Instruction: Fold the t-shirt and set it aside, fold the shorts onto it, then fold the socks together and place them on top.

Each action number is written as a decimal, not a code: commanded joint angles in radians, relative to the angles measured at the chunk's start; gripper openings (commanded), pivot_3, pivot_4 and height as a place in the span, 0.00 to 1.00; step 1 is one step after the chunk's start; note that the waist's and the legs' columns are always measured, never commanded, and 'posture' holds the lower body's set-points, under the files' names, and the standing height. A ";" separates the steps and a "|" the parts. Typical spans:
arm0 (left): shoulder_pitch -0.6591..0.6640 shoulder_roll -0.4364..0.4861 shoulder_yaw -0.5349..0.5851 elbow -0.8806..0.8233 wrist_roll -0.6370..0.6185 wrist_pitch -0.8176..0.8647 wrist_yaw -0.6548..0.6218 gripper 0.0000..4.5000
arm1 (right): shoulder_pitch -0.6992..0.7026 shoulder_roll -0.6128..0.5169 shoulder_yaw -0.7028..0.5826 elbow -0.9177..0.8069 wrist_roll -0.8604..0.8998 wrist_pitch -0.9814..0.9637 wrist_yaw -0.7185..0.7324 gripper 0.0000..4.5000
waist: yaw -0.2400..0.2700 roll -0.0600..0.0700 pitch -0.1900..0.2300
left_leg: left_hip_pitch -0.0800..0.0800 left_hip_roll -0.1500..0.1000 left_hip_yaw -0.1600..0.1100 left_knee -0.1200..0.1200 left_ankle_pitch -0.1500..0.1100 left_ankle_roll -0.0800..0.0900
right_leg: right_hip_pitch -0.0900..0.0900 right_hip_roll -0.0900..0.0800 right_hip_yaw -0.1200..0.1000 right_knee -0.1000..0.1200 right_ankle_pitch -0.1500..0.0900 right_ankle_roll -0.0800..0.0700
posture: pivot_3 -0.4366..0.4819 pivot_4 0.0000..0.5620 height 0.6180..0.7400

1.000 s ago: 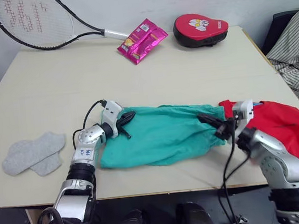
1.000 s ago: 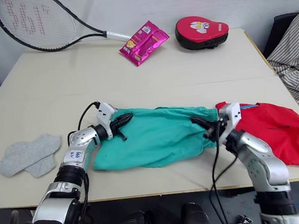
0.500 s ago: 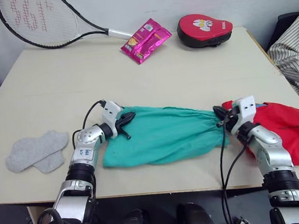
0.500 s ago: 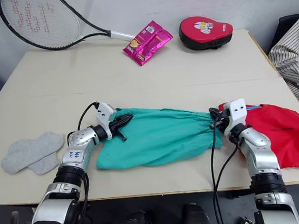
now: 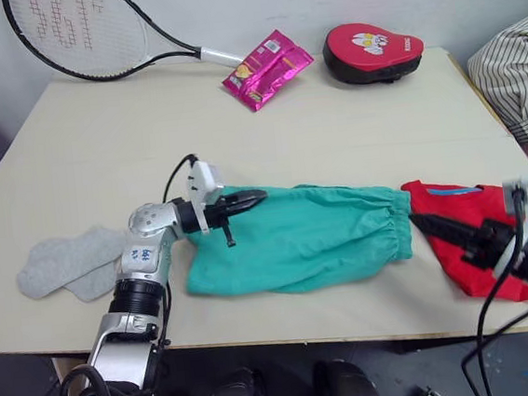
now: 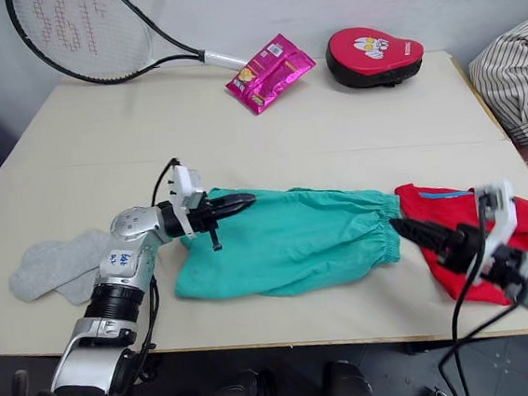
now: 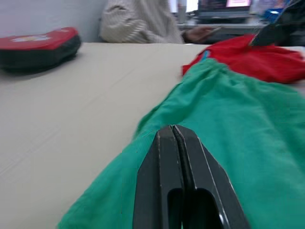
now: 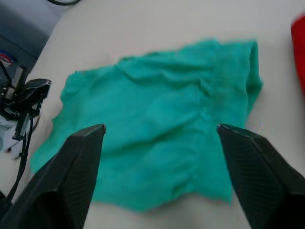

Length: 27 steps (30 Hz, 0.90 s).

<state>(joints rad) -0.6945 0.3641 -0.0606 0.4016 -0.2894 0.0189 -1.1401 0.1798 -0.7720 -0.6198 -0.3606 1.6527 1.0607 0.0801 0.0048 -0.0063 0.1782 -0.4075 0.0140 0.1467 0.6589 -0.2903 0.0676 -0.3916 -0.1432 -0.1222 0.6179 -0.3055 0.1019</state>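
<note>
Shorts step in hand. Shorts (image 5: 296,237) lie flat mid-counter (image 5: 101,157), waistband just beside the t-shirt (image 5: 492,232), which sits at the counter's right edge; socks (image 5: 65,266) sit at the left, untouched. Left pincer (image 5: 250,197) is pressed together over the shorts' far left corner, gripping nothing that I can see. Right pincer (image 8: 159,131) is spread wide, above the t-shirt, facing the waistband. Next: grab both ends, fold, then move onto the t-shirt. Racket-string lettering looks like 361°; pink-packet lettering unreadable.
</note>
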 commanded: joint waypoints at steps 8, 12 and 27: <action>-0.001 -0.080 -0.055 0.103 0.064 -0.124 0.012 0.00 | 0.191 0.161 0.238 -0.094 0.279 -0.238 -0.465 1.00 | -0.008 -0.008 -0.002 | 0.002 0.000 0.002 -0.001 -0.001 0.004 | 0.001 0.002 0.003 -0.001 0.002 0.003 | 0.48 0.27 1.00; 0.010 -0.101 -0.080 0.130 0.085 -0.155 0.005 0.00 | 0.104 0.236 0.288 -0.062 0.209 -0.310 -0.449 1.00 | -0.013 -0.011 -0.001 | 0.002 0.001 0.001 -0.001 -0.001 0.004 | 0.000 0.003 0.003 -0.001 0.003 0.002 | 0.48 0.27 1.00; 0.028 -0.093 -0.129 0.264 0.179 -0.170 0.010 0.00 | -0.322 0.572 0.407 0.346 -0.233 -0.394 -0.308 0.63 | -0.039 -0.014 -0.007 | 0.003 0.003 0.001 -0.003 0.001 0.003 | -0.001 0.004 0.003 -0.001 0.004 0.000 | 0.48 0.27 1.00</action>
<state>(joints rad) -0.6709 0.2605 -0.1868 0.6463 -0.1214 -0.1454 -1.1287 -0.1658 -0.2280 -0.2591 -0.0821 1.4498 0.6307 -0.2282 -0.0338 -0.0200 0.1709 -0.4043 0.0169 0.1481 0.6551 -0.2890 0.0700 -0.3923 -0.1395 -0.1188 0.6173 -0.3021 0.1010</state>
